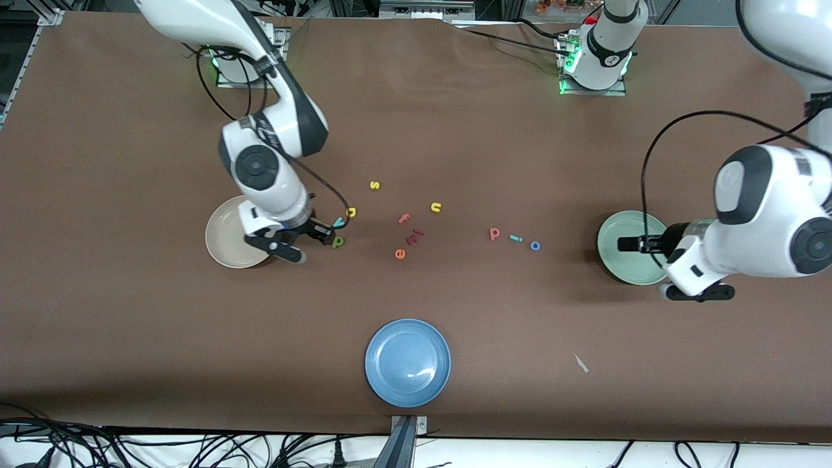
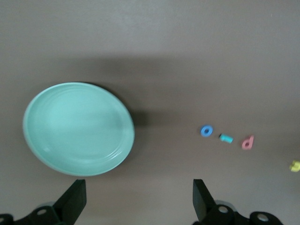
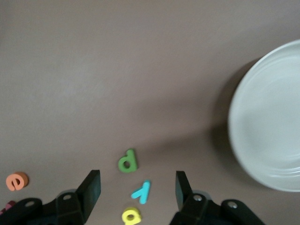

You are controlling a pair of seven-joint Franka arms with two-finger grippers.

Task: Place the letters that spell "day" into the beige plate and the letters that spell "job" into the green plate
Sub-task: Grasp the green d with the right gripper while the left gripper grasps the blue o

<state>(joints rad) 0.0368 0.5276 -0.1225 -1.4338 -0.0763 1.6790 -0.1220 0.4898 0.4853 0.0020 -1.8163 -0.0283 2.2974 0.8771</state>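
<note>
My right gripper [image 1: 311, 239] hangs open beside the beige plate [image 1: 224, 242], over the cyan "y" [image 3: 141, 192], which lies well below its fingers. The green "d" [image 3: 127, 161] and yellow "a" [image 3: 131, 215] lie close by the "y". The pinkish "b" [image 1: 494, 233], teal "j" [image 1: 515, 238] and blue "o" [image 1: 535, 245] lie in a row toward the green plate [image 1: 627, 260]. Over that plate's edge my left gripper [image 1: 650, 268] is moving, open, and holds nothing [image 2: 139, 197]. Both plates hold nothing.
A blue plate [image 1: 407, 362] sits near the table's front edge. Mid-table lie a yellow "s" [image 1: 374, 185], a yellow "u" [image 1: 436, 207], a pink "f" [image 1: 403, 219], an orange "e" [image 1: 400, 253] and small reddish letters [image 1: 414, 237].
</note>
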